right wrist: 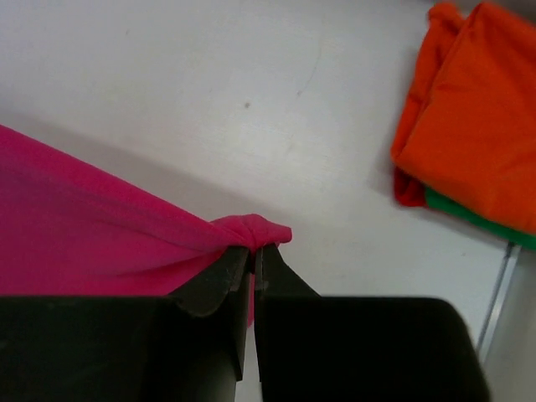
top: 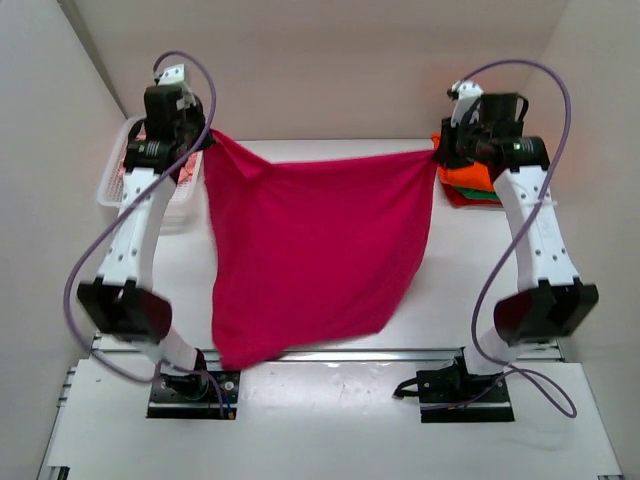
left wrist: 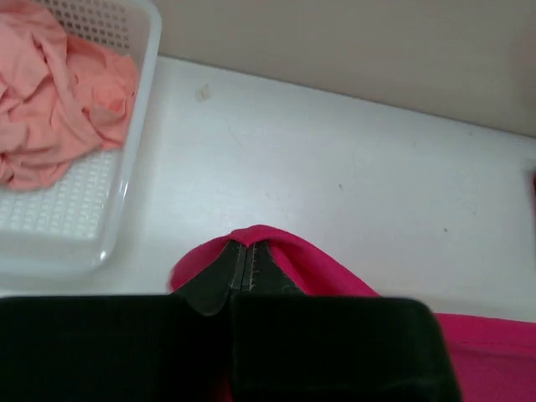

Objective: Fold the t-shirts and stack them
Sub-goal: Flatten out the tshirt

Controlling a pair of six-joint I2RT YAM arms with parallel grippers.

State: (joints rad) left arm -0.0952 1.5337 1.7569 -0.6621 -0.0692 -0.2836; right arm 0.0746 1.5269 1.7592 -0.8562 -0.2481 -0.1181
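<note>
Shirt hem: the lowest tip of the magenta t-shirt (top: pixel 315 250) hangs down to the near edge of the table (top: pixel 465 260), left of centre.
Basket (top: pixel 108 195): far left, with a salmon t-shirt (left wrist: pixel 59 92) lying crumpled inside.
Left gripper (left wrist: pixel 245 249): jaws clamped on one upper corner, cloth bunched round the tips.
Handling: light, limp cloth that sags between the two grips and will likely wrinkle unless kept taut. The corners look like the sensible holds.
Right gripper (right wrist: pixel 254 251): jaws pinched on the opposite corner, with the top edge stretched between both.
Stack: far right, with the orange t-shirt (right wrist: pixel 477 126) folded atop the green t-shirt (right wrist: pixel 473 219) and red t-shirt (right wrist: pixel 408 191).
</note>
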